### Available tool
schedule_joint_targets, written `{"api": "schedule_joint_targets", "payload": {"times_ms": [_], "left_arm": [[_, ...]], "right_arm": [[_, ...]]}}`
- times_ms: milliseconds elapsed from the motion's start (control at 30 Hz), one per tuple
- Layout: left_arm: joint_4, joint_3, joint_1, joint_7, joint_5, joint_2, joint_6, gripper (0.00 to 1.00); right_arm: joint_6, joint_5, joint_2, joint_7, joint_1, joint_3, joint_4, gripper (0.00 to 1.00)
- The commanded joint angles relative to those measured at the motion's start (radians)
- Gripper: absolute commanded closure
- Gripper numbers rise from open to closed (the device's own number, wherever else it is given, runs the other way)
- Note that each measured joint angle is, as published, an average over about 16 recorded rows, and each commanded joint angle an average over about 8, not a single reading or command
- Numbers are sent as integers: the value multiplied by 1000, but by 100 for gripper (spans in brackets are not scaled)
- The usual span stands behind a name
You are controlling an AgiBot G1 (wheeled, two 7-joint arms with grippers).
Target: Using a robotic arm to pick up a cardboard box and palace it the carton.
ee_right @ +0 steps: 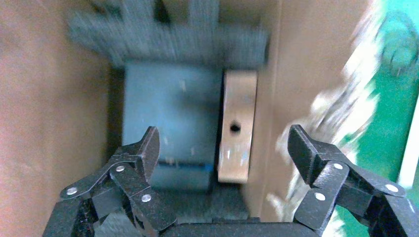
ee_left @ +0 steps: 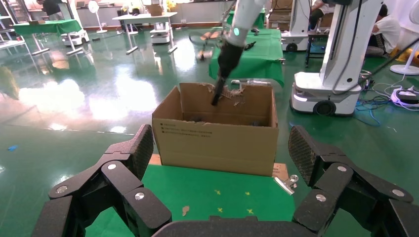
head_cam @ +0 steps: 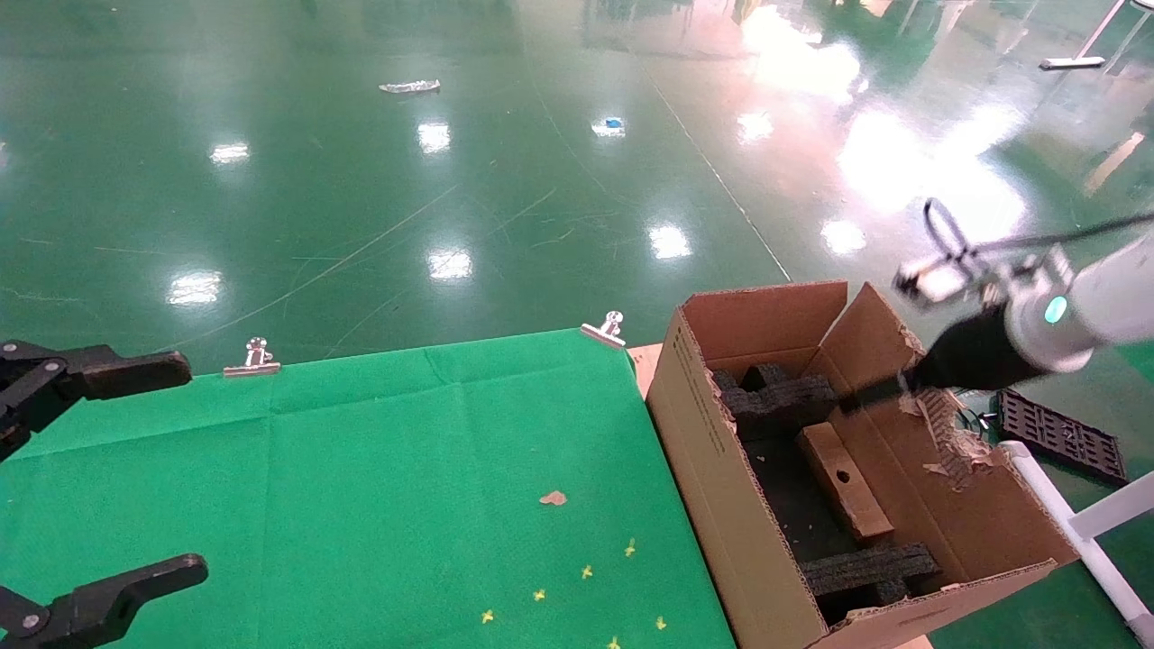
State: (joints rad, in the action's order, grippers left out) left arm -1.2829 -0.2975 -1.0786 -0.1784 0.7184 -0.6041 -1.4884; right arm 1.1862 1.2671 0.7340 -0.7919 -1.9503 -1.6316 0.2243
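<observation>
The carton (head_cam: 712, 451) stands open at the right end of the green table, with black foam blocks (head_cam: 775, 397) inside and a torn right flap (head_cam: 951, 433). The cardboard box (head_cam: 843, 491) stands on its narrow edge inside the carton, against the right wall, its round hole up. My right gripper (head_cam: 870, 395), on the white robotic arm (head_cam: 1109, 297), hovers over the carton beside the torn flap. In the right wrist view it (ee_right: 225, 136) is open and empty, with the cardboard box (ee_right: 238, 133) below it. My left gripper (head_cam: 185, 469) is open and parked at the table's left edge.
A green cloth (head_cam: 406, 487) covers the table, held by two metal clips (head_cam: 254, 359) (head_cam: 606, 330). A cardboard scrap (head_cam: 553, 498) and yellow marks (head_cam: 586, 571) lie on it. A black crate (head_cam: 1059, 433) and a white pipe frame (head_cam: 1082, 532) are right of the carton.
</observation>
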Motion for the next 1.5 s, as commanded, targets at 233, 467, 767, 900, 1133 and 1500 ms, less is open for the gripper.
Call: {"api": "schedule_joint_targets", "payload": {"times_ms": [233,467,767,900,1133,1500], "left_arm": [[0,0,0,0,0,0,0,0],[0,-1,0,0,-1,0,0,0],[1,-1,0,1,-1,0,0,0],[1,-1,0,1,-1,0,0,0],[1,-2,-1,1,-1,0,0,0],[1,-2,-1,1,-2,1,1,0]], "right_arm": [[18,-9,-55,42,-175,29,106,0],[8,10,-92,14,-250,33,194,0],[18,-11,-98,41,-198,109,262,0],[39,-48,-100,81,-122,197,319,0],[76,-115,-103,153,15,355,420,0],[134,-220,-108,265,228,602,579,0]]}}
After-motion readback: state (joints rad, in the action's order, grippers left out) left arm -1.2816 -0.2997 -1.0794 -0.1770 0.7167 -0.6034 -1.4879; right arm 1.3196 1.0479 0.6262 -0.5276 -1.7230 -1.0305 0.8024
